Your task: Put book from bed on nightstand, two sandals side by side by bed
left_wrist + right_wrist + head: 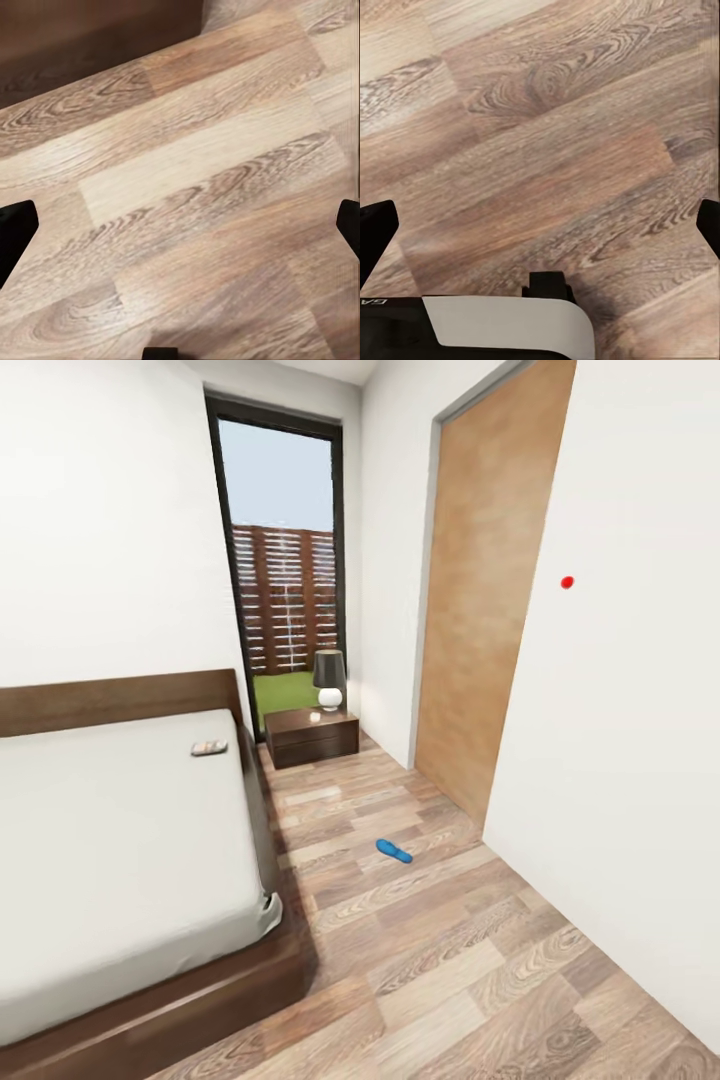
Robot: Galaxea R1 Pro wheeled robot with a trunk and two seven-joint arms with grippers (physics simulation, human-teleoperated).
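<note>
The bedroom has plain white walls [100, 510] and a mixed-tone wood-plank floor [450, 980] running from near to far along the right side of the bed. The large low bed with a dark brown wooden frame and bare off-white mattress [110, 840] fills the left. A small thin book with a greyish cover [209, 747] lies on the mattress near the headboard, close to the right edge. At the far end a low dark-brown two-drawer nightstand [312, 737] stands just right of the headboard, carrying a dark-shaded lamp with a round white base [329, 678]. Behind it a tall black-framed window [283, 560] shows a slatted fence and grass. One bright blue flip-flop sandal [394, 850] lies on the floor, apart from the bed. A tan wooden door [490, 590] sits in the right wall.

Both wrist views look down on floor planks. The left tool [180, 225] and the right tool [540, 225] each show dark fingertips at opposite edges, spread wide and holding nothing.
</note>
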